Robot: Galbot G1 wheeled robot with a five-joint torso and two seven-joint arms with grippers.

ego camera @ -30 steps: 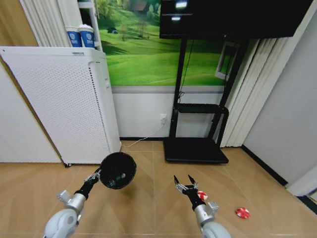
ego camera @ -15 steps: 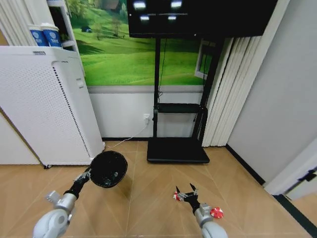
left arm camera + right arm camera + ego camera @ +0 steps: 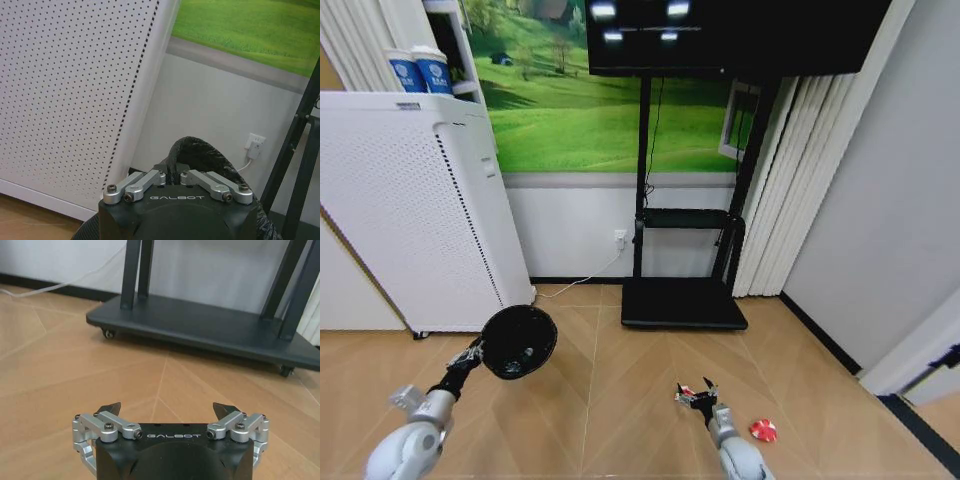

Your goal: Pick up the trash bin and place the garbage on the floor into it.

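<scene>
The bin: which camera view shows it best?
The head view: the bin shows whole, tipped, held by the left end effector. The left wrist view gives its rim up close.

Herringbone wood floor [image 3: 620, 400]: a red-and-white wrapper [image 3: 763, 431] is left lying on it, black wheeled TV stand base [image 3: 682, 303] parked by the wall.

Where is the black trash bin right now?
In the head view the trash bin is up off the floor on the robot's left, gripped at its rim by the left pincer, in front of the white perforated cabinet.
</scene>
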